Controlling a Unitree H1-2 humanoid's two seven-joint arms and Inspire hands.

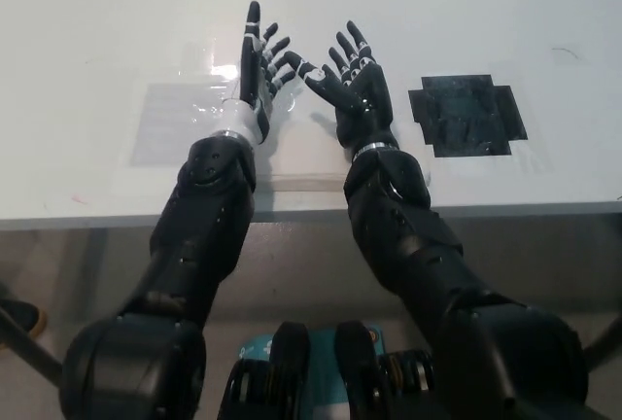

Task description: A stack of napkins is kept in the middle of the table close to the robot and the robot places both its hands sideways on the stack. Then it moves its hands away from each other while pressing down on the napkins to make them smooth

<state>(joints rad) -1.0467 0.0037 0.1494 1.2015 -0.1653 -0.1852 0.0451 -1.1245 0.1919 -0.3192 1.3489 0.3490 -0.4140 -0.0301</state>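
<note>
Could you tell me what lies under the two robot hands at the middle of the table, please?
The pale napkin stack lies flat on the white table beneath the left robot hand and right robot hand. Its middle part is covered by them, so contact cannot be confirmed.

napkin stack (180, 119) middle hidden behind both hands, contact with it unclear

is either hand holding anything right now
Nothing is held. The left hand and right hand are both open, fingers spread, close together over the flat, pale, glossy stack of napkins.
</note>
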